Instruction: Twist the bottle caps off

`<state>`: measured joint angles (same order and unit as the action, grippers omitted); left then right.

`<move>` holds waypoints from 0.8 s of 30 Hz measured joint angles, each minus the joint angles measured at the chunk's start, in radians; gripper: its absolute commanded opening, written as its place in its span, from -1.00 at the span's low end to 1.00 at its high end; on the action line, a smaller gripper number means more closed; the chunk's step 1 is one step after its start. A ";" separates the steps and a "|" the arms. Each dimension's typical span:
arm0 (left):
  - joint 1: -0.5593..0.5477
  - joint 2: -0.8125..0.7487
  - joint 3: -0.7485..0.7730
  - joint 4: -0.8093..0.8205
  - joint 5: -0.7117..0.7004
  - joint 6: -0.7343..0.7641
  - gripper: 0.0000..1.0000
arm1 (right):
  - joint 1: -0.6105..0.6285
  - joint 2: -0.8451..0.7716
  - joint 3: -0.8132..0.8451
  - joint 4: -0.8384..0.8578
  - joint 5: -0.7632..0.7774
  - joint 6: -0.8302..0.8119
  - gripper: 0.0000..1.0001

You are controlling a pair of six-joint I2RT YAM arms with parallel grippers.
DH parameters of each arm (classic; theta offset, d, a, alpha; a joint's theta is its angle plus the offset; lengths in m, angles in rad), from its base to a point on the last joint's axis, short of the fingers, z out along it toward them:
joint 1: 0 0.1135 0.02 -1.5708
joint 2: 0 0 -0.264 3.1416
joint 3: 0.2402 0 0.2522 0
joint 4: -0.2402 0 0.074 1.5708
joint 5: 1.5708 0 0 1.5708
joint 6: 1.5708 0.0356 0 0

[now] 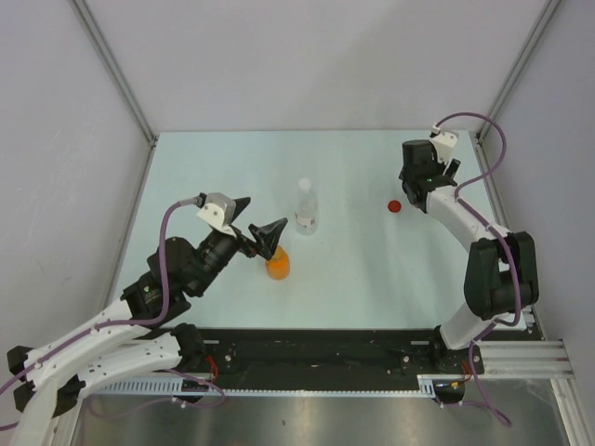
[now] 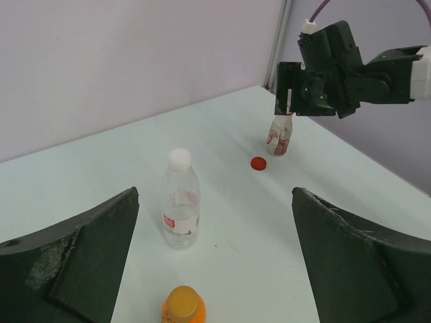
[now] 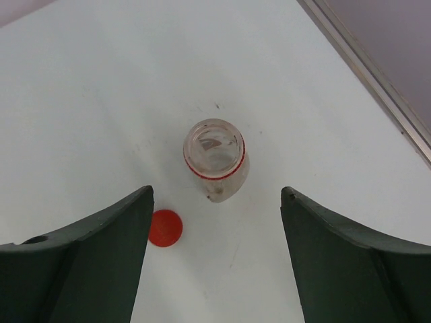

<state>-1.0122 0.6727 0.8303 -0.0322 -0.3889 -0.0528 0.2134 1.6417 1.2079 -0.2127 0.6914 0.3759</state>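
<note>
**Left fingers wide over orange bottle; red cap off by the right gripper**

Left gripper (image 1: 257, 219) fingers fill the bottom corners of the left wrist view. They are spread as wide as they go, with nothing between them. The orange bottle (image 1: 278, 266) sits low and centred in that gap, its orange cap (image 2: 183, 304) on. The gripper hangs above it and is not touching. My read is that this lines up a grasp on that bottle or its cap, which would explain the wide spread.

The clear bottle with the pale label (image 2: 180, 208) stands upright just beyond, mid-table. Its white cap (image 2: 179, 157) is on and neither arm is on it.

Right gripper (image 3: 215, 195) points at a slant over the bottle with the red neck ring (image 3: 215, 158), at the far right of the table (image 1: 372, 269). Its fingers are parted either side of the neck, clear of it and holding nothing. The mouth is open and you can see down into it. The bottle stands upright on its own.

The red cap (image 3: 165, 228) lies flat on the table just beside this bottle, on the side toward mid-table, apart from it and from the fingers. It is likely parked close by so the jaws are free and the cap stays out of the way.

Progress, judged: one of three caps is off. Orange looks next for the left arm, with white untouched.

Risk: the small orange bottle is light and may spin or tip if only the cap is gripped.
</note>
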 measured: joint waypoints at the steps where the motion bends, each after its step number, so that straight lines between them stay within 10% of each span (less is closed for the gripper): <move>1: 0.000 0.000 0.000 0.000 0.000 0.000 1.00 | 0.007 -0.015 0.000 -0.005 0.000 0.004 0.61; 13: 0.000 -0.013 0.000 -0.013 -0.012 -0.018 0.99 | 0.172 -0.208 -0.017 -0.068 0.019 0.002 0.61; 24: 0.209 0.036 0.012 -0.194 -0.100 -0.177 0.99 | 0.521 -0.377 0.082 0.067 -0.348 -0.034 0.71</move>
<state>-0.8028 0.7086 0.8425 -0.2264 -0.4892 -0.2298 0.7345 1.2648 1.2896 -0.1455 0.3439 0.3424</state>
